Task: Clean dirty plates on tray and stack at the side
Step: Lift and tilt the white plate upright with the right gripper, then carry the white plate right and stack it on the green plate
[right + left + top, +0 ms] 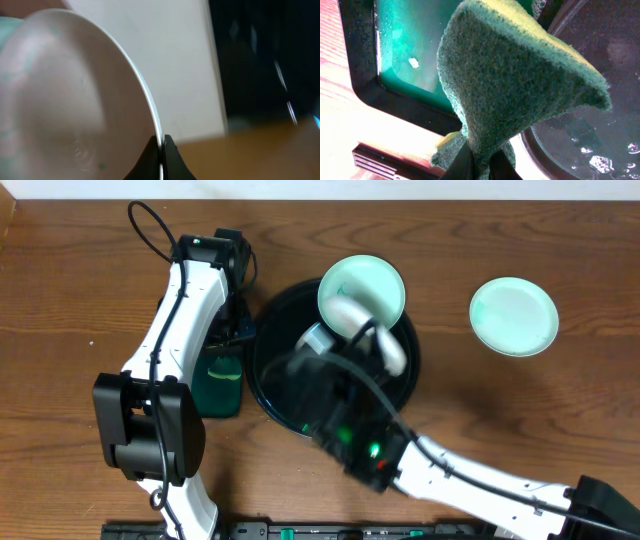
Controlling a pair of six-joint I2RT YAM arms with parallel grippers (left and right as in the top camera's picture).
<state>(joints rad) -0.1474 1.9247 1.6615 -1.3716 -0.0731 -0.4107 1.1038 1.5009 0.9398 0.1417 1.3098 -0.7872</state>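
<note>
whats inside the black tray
A pale plate over the tray's far rim, another plate's edge in the right gripper, plus foam on the wet floor. The right arm covers the middle, so anything there is unseen.

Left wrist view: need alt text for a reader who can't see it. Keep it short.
A green sponge fills most of the frame, pinched at its lower end by the left gripper. Behind it on the left is a small tray with a black rim holding green water. On the right is the wet black tray with flecks of suds, both on a wooden table.
</note>
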